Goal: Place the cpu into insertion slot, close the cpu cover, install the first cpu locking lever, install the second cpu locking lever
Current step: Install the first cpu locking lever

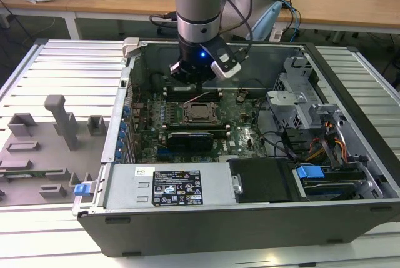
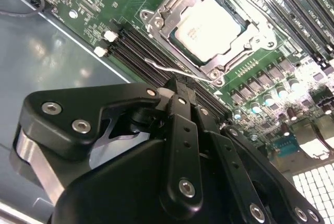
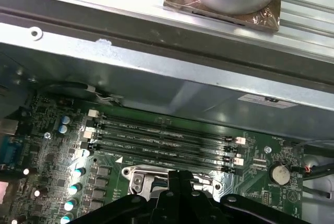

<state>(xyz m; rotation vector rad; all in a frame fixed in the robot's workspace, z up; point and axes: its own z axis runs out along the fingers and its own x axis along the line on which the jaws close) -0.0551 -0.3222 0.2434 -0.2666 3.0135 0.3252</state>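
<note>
One arm reaches down into the open computer case (image 1: 262, 218) in the exterior view. Its gripper (image 1: 195, 88) hangs over the green motherboard (image 1: 247, 135), just above the far edge of the socket area. The cpu (image 1: 199, 113) lies flat in the middle of the board, close below the fingertips. The case rests on a slatted metal table (image 1: 69, 71).

In the second wrist view the cpu (image 2: 211, 23) sits in the insertion slot (image 2: 183, 49), silver top up. The cpu cover (image 2: 160, 19) lies down around it, the chip showing through its window. A thin wire lever (image 2: 169, 68) runs beside the cover's edge, over the black memory slots (image 2: 128, 51), near the gripper (image 2: 177, 85).

In the first wrist view the gripper (image 3: 178, 174) has its fingers pressed together, with nothing seen between them. They stand over the socket's metal rim (image 3: 140, 179), just beside the memory slots (image 3: 162, 140).
</note>
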